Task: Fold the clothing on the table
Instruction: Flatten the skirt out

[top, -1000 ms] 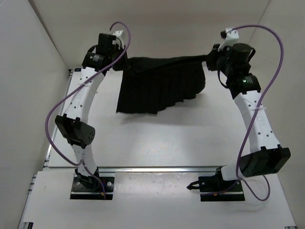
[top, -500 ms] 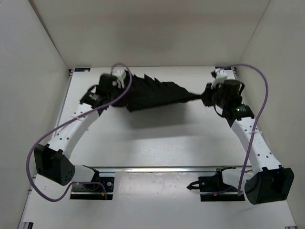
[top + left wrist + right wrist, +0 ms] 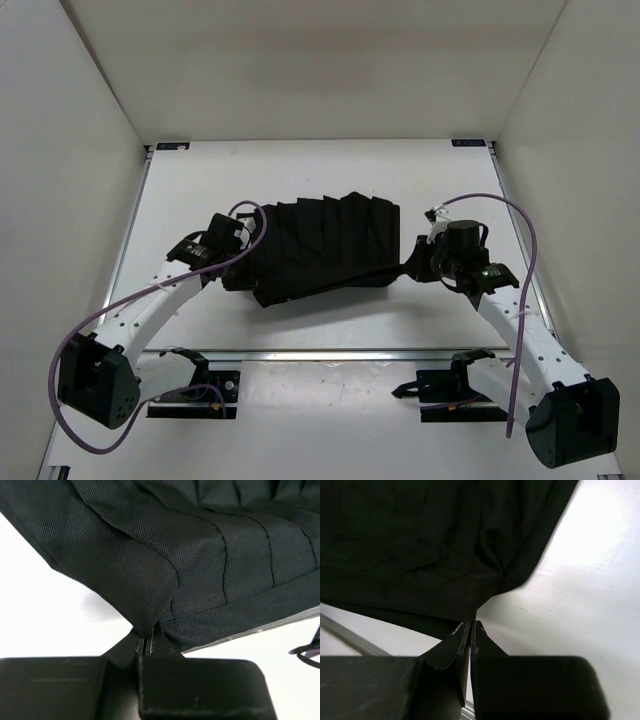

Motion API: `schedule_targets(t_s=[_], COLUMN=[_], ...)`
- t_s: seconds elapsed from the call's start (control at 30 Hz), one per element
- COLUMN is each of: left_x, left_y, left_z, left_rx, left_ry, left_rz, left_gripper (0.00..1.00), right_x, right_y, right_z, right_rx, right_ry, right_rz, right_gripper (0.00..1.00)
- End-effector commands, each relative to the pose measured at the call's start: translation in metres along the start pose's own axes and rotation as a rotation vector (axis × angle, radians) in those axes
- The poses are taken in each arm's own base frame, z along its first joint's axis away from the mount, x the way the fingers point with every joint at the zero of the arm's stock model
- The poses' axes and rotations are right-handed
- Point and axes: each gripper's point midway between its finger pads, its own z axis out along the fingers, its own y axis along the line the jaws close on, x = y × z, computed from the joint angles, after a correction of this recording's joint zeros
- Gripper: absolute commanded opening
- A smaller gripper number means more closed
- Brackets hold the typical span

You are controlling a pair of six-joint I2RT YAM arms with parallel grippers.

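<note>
The clothing (image 3: 325, 248) is a black pleated garment spread between my two arms over the middle of the white table (image 3: 330, 170). My left gripper (image 3: 243, 258) is shut on its left corner; in the left wrist view the fabric (image 3: 165, 555) bunches into the closed tips of my left gripper (image 3: 145, 639). My right gripper (image 3: 415, 262) is shut on the right corner, which is pulled into a narrow point. In the right wrist view the cloth (image 3: 420, 550) runs into the pinched tips of my right gripper (image 3: 470, 625).
A metal rail (image 3: 330, 354) runs along the table's near edge, with both arm bases (image 3: 195, 390) just in front of it. White walls (image 3: 60, 170) close in the left, back and right sides. Purple cables (image 3: 520, 260) loop off each arm.
Both grippers have come down and toward the near edge with the clothing. The garment hung from the far side a second ago; now it is lower and nearer, spread with pleats showing.
</note>
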Motion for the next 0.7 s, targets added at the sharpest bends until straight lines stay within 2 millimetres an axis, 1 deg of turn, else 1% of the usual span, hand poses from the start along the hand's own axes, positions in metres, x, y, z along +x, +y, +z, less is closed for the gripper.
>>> schedule_targets(t_s=[0.0,0.03,0.07,0.1,0.13,0.2,0.3,0.33,0.37,0.4,0.47,0.5,0.53,0.57,0.63,0.67], left_x=[0.024,0.027,0.026,0.027,0.029,0.031,0.034,0.034,0.036,0.035,0.036,0.038,0.04,0.039,0.04,0.041], left_y=[0.03,0.03,0.027,0.028,0.029,0.032,0.034,0.033,0.033,0.033,0.032,0.031,0.033,0.031,0.031,0.031], left_z=[0.005,0.005,0.006,0.008,0.008,0.009,0.011,0.011,0.011,0.012,0.014,0.014,0.015,0.015,0.016,0.016], left_rx=[-0.131,-0.133,-0.122,-0.123,-0.123,-0.135,-0.146,-0.137,-0.139,-0.142,-0.135,-0.132,-0.137,-0.135,-0.133,-0.132], left_ry=[0.09,0.095,0.093,0.097,0.105,0.117,0.129,0.13,0.142,0.146,0.143,0.154,0.166,0.16,0.166,0.168], left_rz=[-0.001,-0.007,-0.002,-0.001,-0.004,0.0,0.006,0.01,0.008,0.006,0.004,0.01,0.003,0.012,0.019,0.013], left_gripper=[0.0,0.0,0.0,0.0,0.0,0.0,0.0,0.0,0.0,0.0,0.0,0.0,0.0,0.0,0.0,0.0], right_x=[0.001,0.012,0.016,0.025,0.03,0.041,0.051,0.049,0.053,0.049,0.046,0.041,0.038,0.032,0.031,0.04], right_y=[-0.012,-0.009,-0.006,0.0,0.006,0.012,0.023,0.024,0.032,0.03,0.039,0.039,0.041,0.044,0.043,0.04], right_z=[0.006,0.008,0.01,0.012,0.013,0.014,0.014,0.014,0.012,0.01,0.005,0.001,0.0,-0.004,-0.005,-0.004], right_rx=[0.031,0.008,-0.006,-0.031,-0.051,-0.083,-0.152,-0.166,-0.208,-0.208,-0.255,-0.267,-0.288,-0.318,-0.322,-0.299], right_ry=[-0.029,0.0,0.012,0.041,0.057,0.114,0.162,0.163,0.195,0.192,0.191,0.167,0.153,0.126,0.12,0.153], right_rz=[0.017,0.033,0.029,0.032,0.029,0.031,0.045,0.056,0.074,0.081,0.117,0.127,0.165,0.197,0.249,0.287], right_gripper=[0.0,0.0,0.0,0.04,0.18,0.34,0.48,0.54,0.59,0.62,0.68,0.7,0.74,0.75,0.75,0.77])
